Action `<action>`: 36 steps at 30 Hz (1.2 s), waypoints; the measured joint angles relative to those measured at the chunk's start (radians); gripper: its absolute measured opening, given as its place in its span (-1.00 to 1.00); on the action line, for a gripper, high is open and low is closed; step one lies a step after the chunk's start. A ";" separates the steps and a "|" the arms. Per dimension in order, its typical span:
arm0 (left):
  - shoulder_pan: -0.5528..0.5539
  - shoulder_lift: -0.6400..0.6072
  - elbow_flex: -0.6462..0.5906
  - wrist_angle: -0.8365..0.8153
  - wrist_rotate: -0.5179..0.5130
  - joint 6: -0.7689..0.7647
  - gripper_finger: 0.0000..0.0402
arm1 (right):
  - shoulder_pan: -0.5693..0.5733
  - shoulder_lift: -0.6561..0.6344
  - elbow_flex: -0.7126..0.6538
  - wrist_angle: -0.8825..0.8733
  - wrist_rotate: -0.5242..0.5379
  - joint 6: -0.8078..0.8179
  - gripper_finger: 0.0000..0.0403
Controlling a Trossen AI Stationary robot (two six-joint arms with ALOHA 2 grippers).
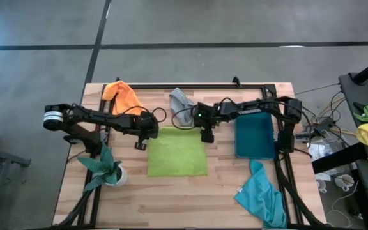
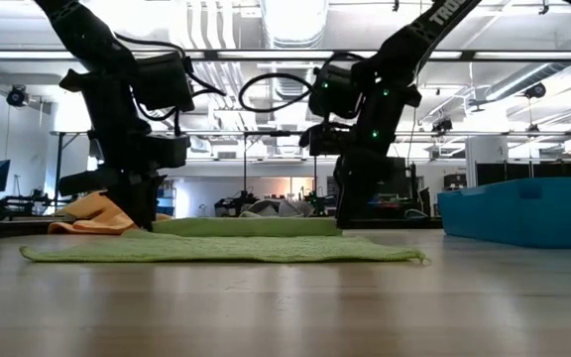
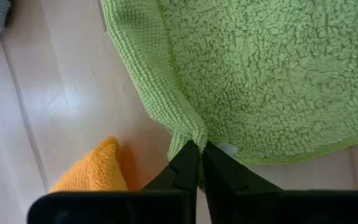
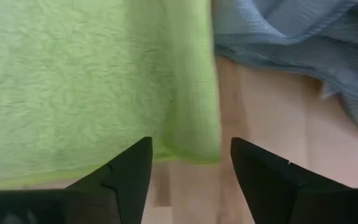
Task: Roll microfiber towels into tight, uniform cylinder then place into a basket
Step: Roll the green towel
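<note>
The lime green towel (image 1: 177, 152) lies flat at table centre, roughly square, with one edge folded over along its 12 o'clock side, which runs 9 to 3 o'clock. The left gripper (image 1: 140, 144) reaches in from 9 o'clock, fingers pinched shut on the towel's corner, a grip shown only in the left wrist view. The right gripper (image 1: 207, 137) stands over the opposite corner, fingers (image 4: 129, 171) spread and holding nothing, with the basket (image 1: 255, 155) at 3 o'clock.

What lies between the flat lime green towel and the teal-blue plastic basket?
Only bare wooden table, seen in the high view, between the lime green towel and the basket.
</note>
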 joint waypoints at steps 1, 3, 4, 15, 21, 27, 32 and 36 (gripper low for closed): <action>0.001 0.000 0.000 -0.001 0.000 0.000 -1.00 | -0.001 0.002 0.000 0.008 -0.002 0.000 0.03; 0.000 0.000 0.000 0.000 0.001 0.000 -1.00 | -0.002 0.004 0.001 0.006 -0.002 -0.002 -0.04; 0.000 0.000 0.000 0.000 0.001 0.000 -1.00 | -0.002 0.005 0.001 0.007 -0.001 -0.002 -0.08; 0.000 0.000 0.000 -0.002 0.002 -0.001 -1.00 | 0.003 0.020 0.001 0.033 0.025 -0.062 -0.64; 0.000 -0.003 0.003 -0.015 -0.003 -0.001 -1.00 | 0.016 0.018 0.049 -0.009 0.186 -0.148 -0.93; 0.001 -0.016 0.002 -0.011 -0.069 -0.041 -1.00 | 0.019 0.013 0.088 -0.011 0.284 -0.251 -0.95; 0.001 -0.017 -0.015 0.001 -0.079 -0.080 -1.00 | 0.033 0.013 0.050 0.005 0.306 -0.314 -0.95; -0.001 -0.017 -0.016 0.003 -0.088 -0.080 -1.00 | 0.046 0.013 0.003 0.048 0.333 -0.371 -0.96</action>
